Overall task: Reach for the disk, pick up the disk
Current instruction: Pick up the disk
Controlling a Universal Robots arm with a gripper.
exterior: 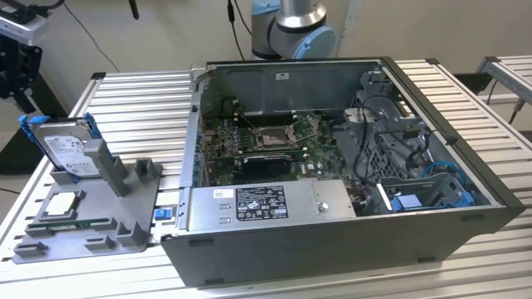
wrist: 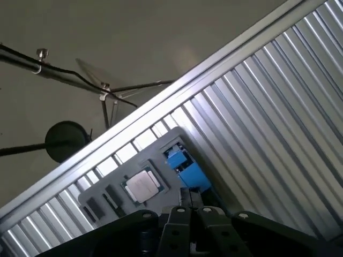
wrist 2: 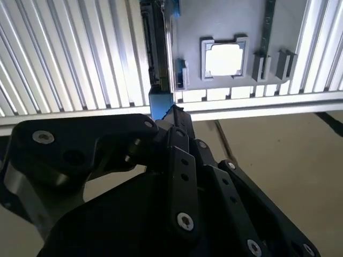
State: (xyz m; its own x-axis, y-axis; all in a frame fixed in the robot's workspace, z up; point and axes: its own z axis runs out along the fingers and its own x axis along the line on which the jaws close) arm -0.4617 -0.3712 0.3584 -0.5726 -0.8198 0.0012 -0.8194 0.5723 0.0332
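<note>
On the slatted aluminium surface (exterior: 141, 93), the disk (exterior: 68, 151) stands in its grey tray (exterior: 91, 225), not yet grasped; the tool (wrist 2: 172, 113) hangs apart from it, closed.

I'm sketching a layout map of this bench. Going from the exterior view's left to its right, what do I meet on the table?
The disk, upright in the grey tray → the open computer case, and inside it: motherboard → black cables → blue drive bay.

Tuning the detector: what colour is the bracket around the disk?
The bracket is bright blue; the exterior view shows it best.
</note>
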